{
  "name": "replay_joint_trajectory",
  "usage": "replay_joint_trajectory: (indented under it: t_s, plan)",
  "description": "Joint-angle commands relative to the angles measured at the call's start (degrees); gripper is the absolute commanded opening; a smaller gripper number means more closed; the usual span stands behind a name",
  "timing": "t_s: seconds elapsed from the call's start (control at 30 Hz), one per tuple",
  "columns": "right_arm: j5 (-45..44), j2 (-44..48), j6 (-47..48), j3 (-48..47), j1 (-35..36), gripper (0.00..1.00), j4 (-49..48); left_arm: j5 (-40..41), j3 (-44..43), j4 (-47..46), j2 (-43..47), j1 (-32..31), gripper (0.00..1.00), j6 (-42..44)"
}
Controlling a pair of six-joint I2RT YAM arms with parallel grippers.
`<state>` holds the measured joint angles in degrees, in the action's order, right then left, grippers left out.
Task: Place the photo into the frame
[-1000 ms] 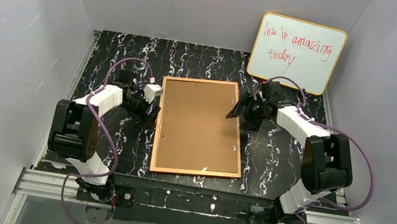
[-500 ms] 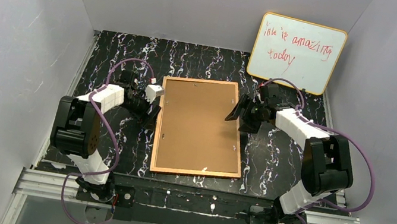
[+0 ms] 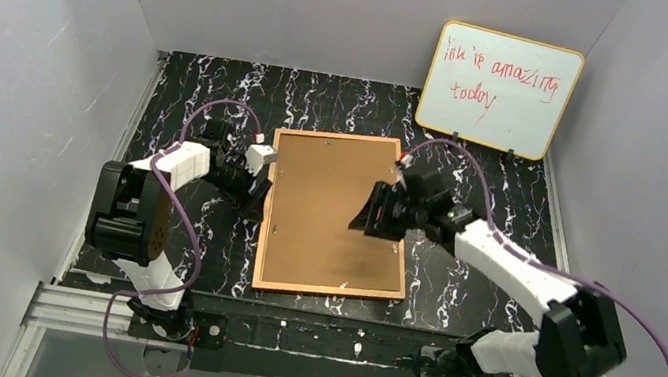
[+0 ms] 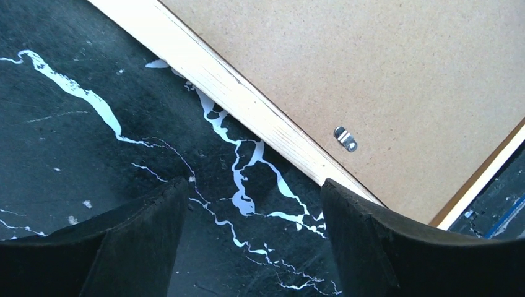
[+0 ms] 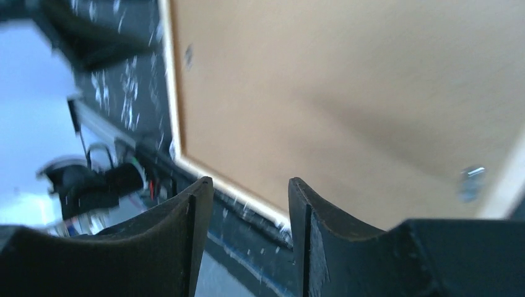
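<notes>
Top external: orange-brown wooden frame (image 3: 336, 214) lies back-up; left fingers (image 4: 148, 229) spread beside its edge, right fingers (image 5: 179, 235) parted above, both empty. Best steady edge, then swivel small metal clip (image 4: 345, 138).

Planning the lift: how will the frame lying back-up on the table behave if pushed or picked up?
Lying flat, the frame probably slides rather than tips when pushed. Its wooden rim looks stiff, so it should lift as one piece. The backing board, held by small clips, might loosen if tilted.
</notes>
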<state>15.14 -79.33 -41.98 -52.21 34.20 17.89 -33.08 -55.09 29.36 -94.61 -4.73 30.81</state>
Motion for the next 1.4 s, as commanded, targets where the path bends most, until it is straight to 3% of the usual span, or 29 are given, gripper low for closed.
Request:
replay_joint_trajectory:
  t_s: [0.0,0.27,0.83,1.37]
  plan:
    - [-7.0,8.4,-9.7,7.5,11.1,0.56,-2.9,-2.2,0.3,3.5,2.5,-0.3,0.76,-0.1]
    - [-17.0,16.4,-19.0,16.7,23.0,0.56,-5.3,-1.2,0.0,3.7,2.6,-0.3,0.75,0.2]
    - [-15.5,11.1,-20.4,20.1,23.7,0.53,-13.0,-0.5,-0.3,3.8,2.6,-0.3,0.75,0.4]
    - [-13.6,9.4,-21.3,21.7,25.6,0.51,-12.9,-0.5,-0.6,4.3,2.6,-0.3,0.75,0.7]
